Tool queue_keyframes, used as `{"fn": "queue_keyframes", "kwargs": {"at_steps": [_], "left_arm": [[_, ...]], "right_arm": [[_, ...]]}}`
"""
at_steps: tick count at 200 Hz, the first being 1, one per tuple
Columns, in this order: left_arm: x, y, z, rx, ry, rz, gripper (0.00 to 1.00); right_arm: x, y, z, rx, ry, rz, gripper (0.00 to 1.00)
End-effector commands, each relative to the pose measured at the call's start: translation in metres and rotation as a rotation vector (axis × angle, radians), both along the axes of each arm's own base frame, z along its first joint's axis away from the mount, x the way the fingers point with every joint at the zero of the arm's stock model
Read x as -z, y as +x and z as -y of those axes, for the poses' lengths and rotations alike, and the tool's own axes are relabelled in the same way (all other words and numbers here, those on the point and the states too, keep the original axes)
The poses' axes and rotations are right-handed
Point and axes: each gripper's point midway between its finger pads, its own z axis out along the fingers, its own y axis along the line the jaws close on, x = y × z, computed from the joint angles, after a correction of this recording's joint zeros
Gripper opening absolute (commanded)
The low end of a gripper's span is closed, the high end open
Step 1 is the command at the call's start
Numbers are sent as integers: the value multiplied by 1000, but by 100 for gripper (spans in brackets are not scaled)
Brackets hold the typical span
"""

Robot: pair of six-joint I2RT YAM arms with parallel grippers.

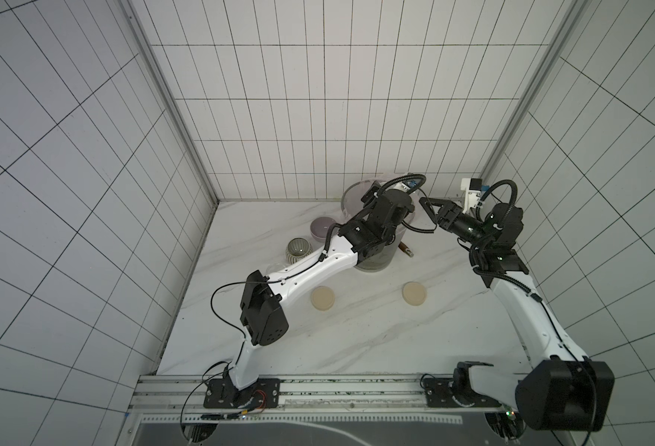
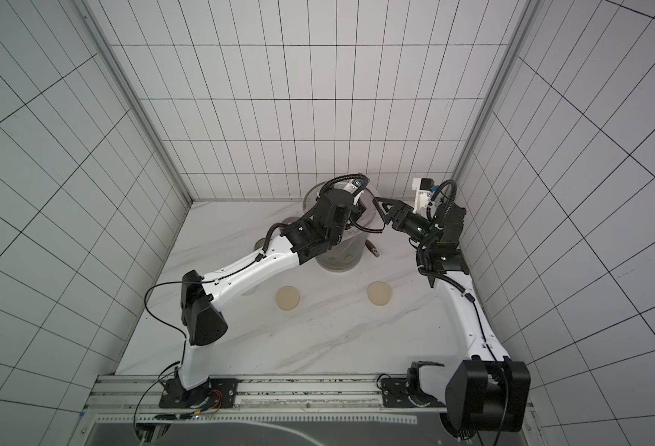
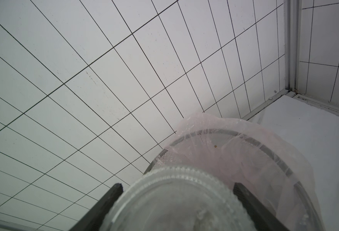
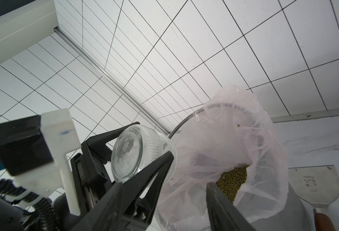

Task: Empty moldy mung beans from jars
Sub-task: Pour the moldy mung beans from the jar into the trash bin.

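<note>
Two arms (image 1: 306, 270) (image 1: 523, 309) reach over the marble table (image 1: 357, 340) to the grey mesh bin (image 4: 196, 140) with its pink liner (image 4: 264, 124). Left jaws clamp a clear glass jar (image 4: 140, 154), tipped on its side, mouth toward the bin's rim. Right jaws stand spread and empty just beside. Two beige lids (image 1: 323, 298) (image 1: 414, 293) lie on the table. Mung beans (image 4: 232, 180) lie heaped inside the liner.

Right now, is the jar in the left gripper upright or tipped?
Tipped. The jar lies on its side in the left gripper, base toward the right wrist camera, mouth toward the lined bin.
</note>
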Motion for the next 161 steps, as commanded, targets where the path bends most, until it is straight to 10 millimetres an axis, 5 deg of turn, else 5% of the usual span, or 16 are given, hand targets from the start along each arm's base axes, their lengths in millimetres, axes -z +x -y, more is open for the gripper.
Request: {"fn": "queue_keyframes", "kwargs": {"at_steps": [1,120,161], "left_arm": [[-41,-7,-12,36,-184,-16,67],[-72,-8,-25,268,-656,-335,66],[-79,-7,-30,371,-899,-462,66]], "right_arm": [[7,-2,1,-4,8,-2,67],[5,-4,-1,-17,16,9,67],[-1,-9,-18,-114,44,30,67]]}}
